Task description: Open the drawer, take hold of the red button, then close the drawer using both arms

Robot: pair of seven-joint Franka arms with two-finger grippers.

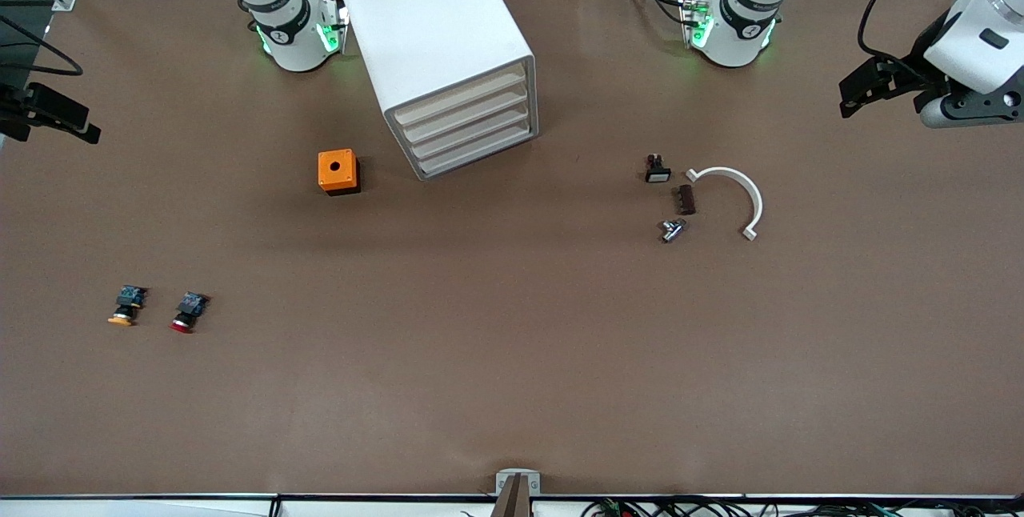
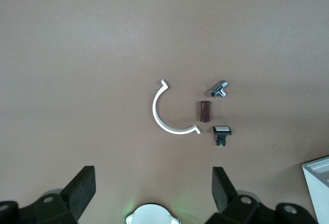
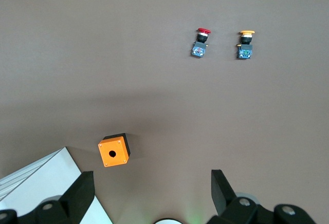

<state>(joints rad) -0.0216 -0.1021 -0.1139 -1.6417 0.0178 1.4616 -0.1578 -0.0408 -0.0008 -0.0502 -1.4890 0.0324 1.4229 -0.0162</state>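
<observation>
The white cabinet (image 1: 436, 29) stands at the robots' edge of the table. Its uppermost drawer (image 1: 460, 98) is shut, like the three below it. The button (image 1: 186, 313), red cap on a dark body, lies on the table toward the right arm's end, near the front camera; it also shows in the right wrist view (image 3: 200, 41). My right gripper (image 1: 84, 123) is open and empty, high over the right arm's end of the table (image 3: 152, 183). My left gripper (image 1: 852, 93) is open and empty, high over the left arm's end (image 2: 152, 183).
An orange-capped button (image 1: 124, 307) lies beside the red one. An orange cube with a hole (image 1: 338, 171) sits beside the cabinet. Toward the left arm's end lie a white arc (image 1: 740, 197), a brown block (image 1: 686, 199), a metal fitting (image 1: 672, 230) and a white-capped switch (image 1: 657, 169).
</observation>
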